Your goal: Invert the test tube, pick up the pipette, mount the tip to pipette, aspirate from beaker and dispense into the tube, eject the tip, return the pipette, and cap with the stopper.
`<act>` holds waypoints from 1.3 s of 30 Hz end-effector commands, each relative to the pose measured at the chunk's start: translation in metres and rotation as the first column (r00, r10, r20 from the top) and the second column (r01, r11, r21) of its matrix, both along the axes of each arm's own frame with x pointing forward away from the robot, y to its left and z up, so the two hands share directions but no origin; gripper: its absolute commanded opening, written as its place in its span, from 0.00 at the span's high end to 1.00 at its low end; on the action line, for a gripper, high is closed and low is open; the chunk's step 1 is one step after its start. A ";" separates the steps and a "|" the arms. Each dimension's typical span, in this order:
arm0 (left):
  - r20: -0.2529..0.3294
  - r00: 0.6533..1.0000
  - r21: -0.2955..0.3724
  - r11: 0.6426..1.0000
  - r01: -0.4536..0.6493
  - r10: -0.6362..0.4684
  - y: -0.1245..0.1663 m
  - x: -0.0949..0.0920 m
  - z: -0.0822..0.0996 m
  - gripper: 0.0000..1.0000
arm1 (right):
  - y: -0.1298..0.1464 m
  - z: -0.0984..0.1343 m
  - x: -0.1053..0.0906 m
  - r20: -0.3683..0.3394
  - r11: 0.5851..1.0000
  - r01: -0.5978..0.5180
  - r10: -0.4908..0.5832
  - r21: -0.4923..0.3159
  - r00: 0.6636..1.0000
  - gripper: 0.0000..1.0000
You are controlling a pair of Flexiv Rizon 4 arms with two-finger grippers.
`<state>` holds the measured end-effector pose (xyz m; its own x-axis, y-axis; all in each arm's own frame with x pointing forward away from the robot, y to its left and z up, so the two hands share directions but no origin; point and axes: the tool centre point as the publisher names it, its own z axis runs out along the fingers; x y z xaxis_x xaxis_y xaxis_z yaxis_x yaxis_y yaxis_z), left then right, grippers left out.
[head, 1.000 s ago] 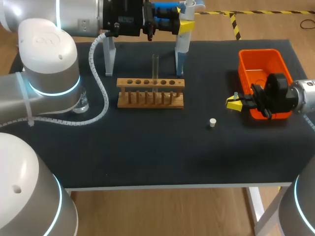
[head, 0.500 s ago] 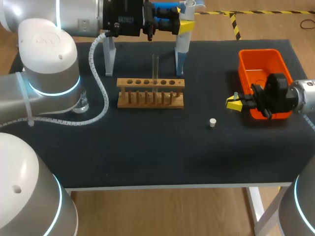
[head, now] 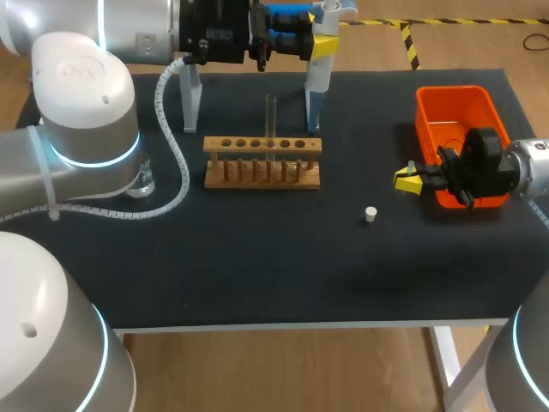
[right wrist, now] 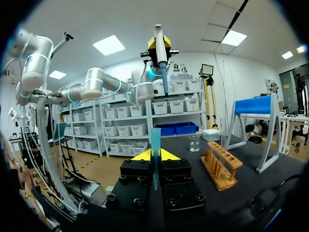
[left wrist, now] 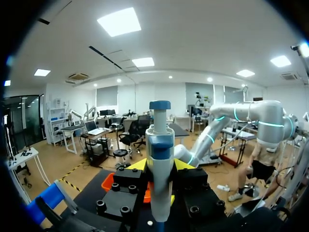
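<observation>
My left gripper (head: 318,43) is high over the table's back edge, shut on the blue and white pipette (head: 318,79). In the left wrist view the pipette (left wrist: 160,159) stands upright between the yellow tips of that gripper (left wrist: 160,166). My right gripper (head: 410,178), beside the orange bin, is shut on a clear pipette tip (right wrist: 155,140) that sticks out past its fingers (right wrist: 143,155). A test tube (head: 270,118) stands in the wooden rack (head: 262,165). The glass beaker (head: 141,182) is partly hidden behind my left arm. The white stopper (head: 370,215) lies on the mat.
An orange bin (head: 455,107) stands at the right, next to my right gripper. The pipette stand (right wrist: 256,104) with its blue top is at the back, behind the rack (right wrist: 219,167). The beaker (right wrist: 194,143) stands to the left of the rack.
</observation>
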<state>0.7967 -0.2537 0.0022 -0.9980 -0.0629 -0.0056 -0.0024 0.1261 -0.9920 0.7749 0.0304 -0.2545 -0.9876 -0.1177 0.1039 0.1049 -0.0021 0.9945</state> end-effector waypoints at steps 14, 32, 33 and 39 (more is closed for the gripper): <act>0.000 1.000 0.000 1.000 -0.003 0.003 0.000 0.000 0.000 1.00 | 0.046 0.001 0.007 0.010 0.999 -0.039 0.039 -0.023 0.999 1.00; 0.000 1.000 0.000 1.000 -0.003 0.003 0.000 0.000 0.000 1.00 | 0.097 0.007 0.019 0.036 0.997 -0.066 0.067 -0.027 0.997 1.00; 0.000 1.000 0.000 1.000 -0.003 0.003 0.000 0.000 0.000 1.00 | 0.099 0.008 0.020 0.038 0.997 -0.066 0.067 -0.026 0.997 1.00; 0.000 1.000 0.000 1.000 -0.003 0.003 0.000 0.000 0.000 1.00 | 0.112 0.012 0.022 0.043 0.997 -0.073 0.074 -0.016 0.996 1.00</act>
<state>0.7966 -0.2537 0.0022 -0.9980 -0.0630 -0.0056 -0.0024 0.1261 -0.9920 0.7942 0.1355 -0.2424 -0.9804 -0.1867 0.0636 0.0613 0.0182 0.9980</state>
